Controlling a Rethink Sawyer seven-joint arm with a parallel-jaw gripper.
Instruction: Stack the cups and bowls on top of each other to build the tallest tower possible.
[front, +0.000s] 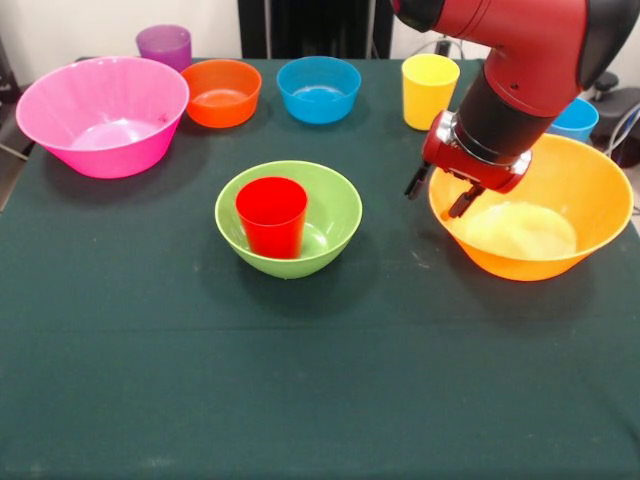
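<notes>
A red cup stands upright inside the lime green bowl at the table's middle; this pair is the only pile. My gripper hangs at the left rim of the large yellow-orange bowl, open, with one finger outside the rim and one inside; whether they touch the rim I cannot tell. At the back stand a large pink bowl, a purple cup, a small orange bowl, a small blue bowl and a yellow cup. A light blue cup shows partly behind the arm. The orange cup is out of view.
The table has a dark green cloth. The red and black arm comes down at the upper right and covers part of the back right corner.
</notes>
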